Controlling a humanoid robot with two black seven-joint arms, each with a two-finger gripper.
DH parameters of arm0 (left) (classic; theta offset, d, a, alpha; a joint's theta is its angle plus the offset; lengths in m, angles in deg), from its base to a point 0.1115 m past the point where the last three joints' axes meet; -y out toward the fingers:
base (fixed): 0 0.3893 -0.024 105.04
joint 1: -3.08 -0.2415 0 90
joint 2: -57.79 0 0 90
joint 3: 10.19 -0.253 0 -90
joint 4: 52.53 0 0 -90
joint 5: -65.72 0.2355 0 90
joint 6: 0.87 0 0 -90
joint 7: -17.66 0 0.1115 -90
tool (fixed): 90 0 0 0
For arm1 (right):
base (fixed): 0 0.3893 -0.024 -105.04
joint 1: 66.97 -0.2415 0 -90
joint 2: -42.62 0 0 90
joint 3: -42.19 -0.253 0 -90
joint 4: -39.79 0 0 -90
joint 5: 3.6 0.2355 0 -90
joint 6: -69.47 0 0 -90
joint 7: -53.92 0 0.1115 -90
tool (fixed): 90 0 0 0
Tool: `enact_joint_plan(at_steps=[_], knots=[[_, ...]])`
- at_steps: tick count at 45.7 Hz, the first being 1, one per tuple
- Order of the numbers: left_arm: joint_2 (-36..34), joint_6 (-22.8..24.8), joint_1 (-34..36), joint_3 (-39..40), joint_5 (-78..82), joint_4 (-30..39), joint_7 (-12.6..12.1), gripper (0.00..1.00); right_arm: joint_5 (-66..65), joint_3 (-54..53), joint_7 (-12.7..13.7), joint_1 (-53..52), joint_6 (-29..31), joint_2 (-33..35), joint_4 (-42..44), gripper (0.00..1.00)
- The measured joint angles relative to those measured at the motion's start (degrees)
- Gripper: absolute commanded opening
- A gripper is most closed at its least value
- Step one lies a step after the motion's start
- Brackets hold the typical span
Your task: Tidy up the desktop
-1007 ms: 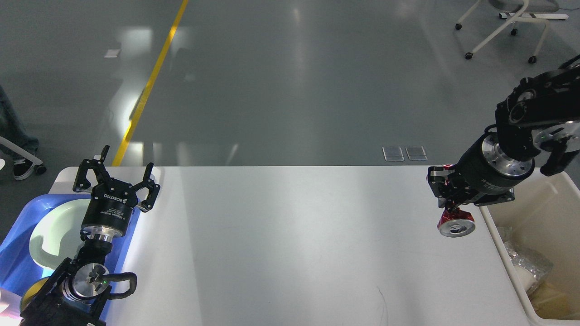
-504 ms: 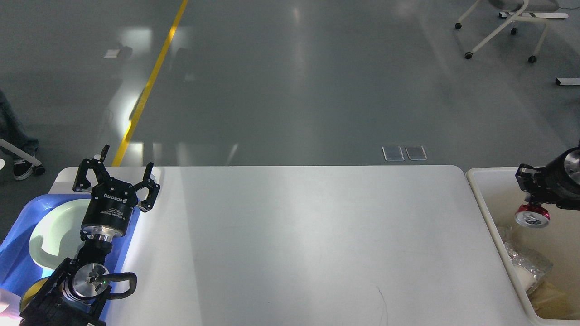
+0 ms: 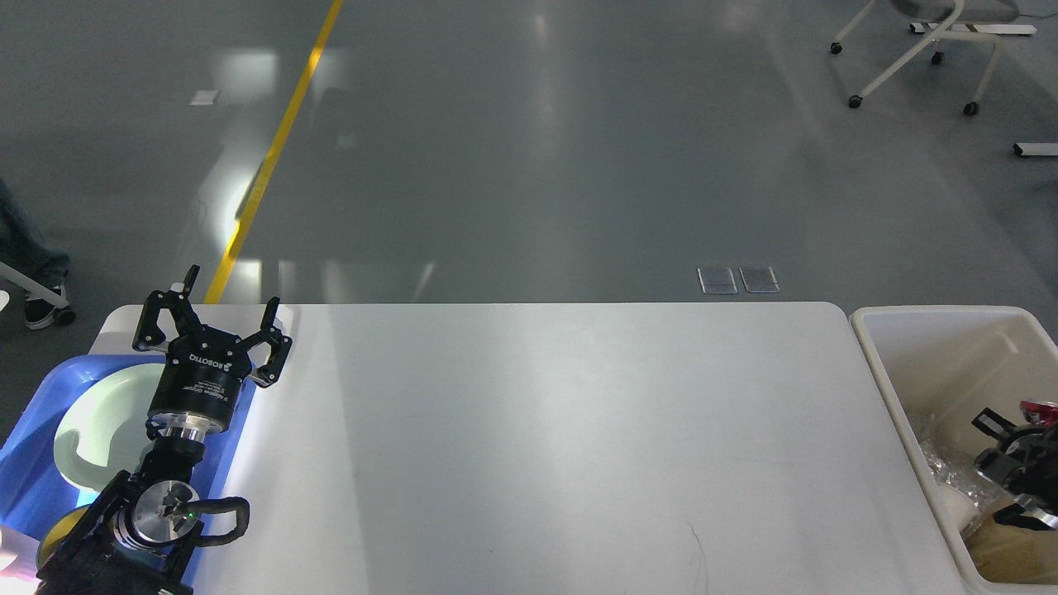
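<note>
The white desktop (image 3: 529,430) lies bare across the middle of the head view. My left gripper (image 3: 211,318) stands open above its far left corner, fingers pointing level toward the far side, nothing between them. My right gripper (image 3: 984,440) is low inside the beige bin (image 3: 876,364) at the right edge, half cut off by the frame; its two dark fingers look spread apart. A red can (image 3: 1040,411) shows just above it in the bin, partly out of frame; whether it is still between the fingers is not clear.
A blue tray (image 3: 33,463) at the left holds a pale green plate (image 3: 99,421) and something yellow (image 3: 54,529). The bin also holds crumpled clear plastic (image 3: 950,463) and brown paper (image 3: 1000,545). A chair (image 3: 909,49) stands on the floor beyond.
My right arm carried the red can from the desktop's right edge over the bin, then dropped low into it; whether the can is still in the fingers is not clear. The left arm stayed still.
</note>
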Motion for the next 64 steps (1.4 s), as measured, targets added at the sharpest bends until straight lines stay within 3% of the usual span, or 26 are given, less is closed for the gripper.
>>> enact_joint_plan(at_steps=[18, 19, 20, 23, 25, 35, 64], knots=[[0.0, 0.0, 0.0, 0.0, 0.0, 0.0, 0.0, 0.97, 0.4, -1.7, 0.0, 7.0, -3.3, -4.4, 5.3, 0.00], [0.0, 0.0, 0.0, 0.0, 0.0, 0.0, 0.0, 0.97, 0.4, -1.7, 0.0, 7.0, -3.3, -4.4, 5.3, 0.05], [0.0, 0.0, 0.0, 0.0, 0.0, 0.0, 0.0, 0.97, 0.4, -1.7, 0.0, 7.0, -3.4, -4.4, 5.3, 0.21], [0.0, 0.0, 0.0, 0.0, 0.0, 0.0, 0.0, 0.97, 0.4, -1.6, 0.0, 7.0, -3.7, -4.5, 5.3, 0.83], [0.0, 0.0, 0.0, 0.0, 0.0, 0.0, 0.0, 0.97, 0.4, -1.5, 0.0, 7.0, -4.0, -4.6, 5.3, 1.00], [0.0, 0.0, 0.0, 0.0, 0.0, 0.0, 0.0, 0.97, -0.1, -1.5, 0.1, 7.0, -8.6, -4.6, 5.2, 1.00], [0.0, 0.0, 0.0, 0.0, 0.0, 0.0, 0.0, 0.97, 0.4, -1.8, -0.1, 4.7, -8.8, -3.6, 4.3, 1.00]])
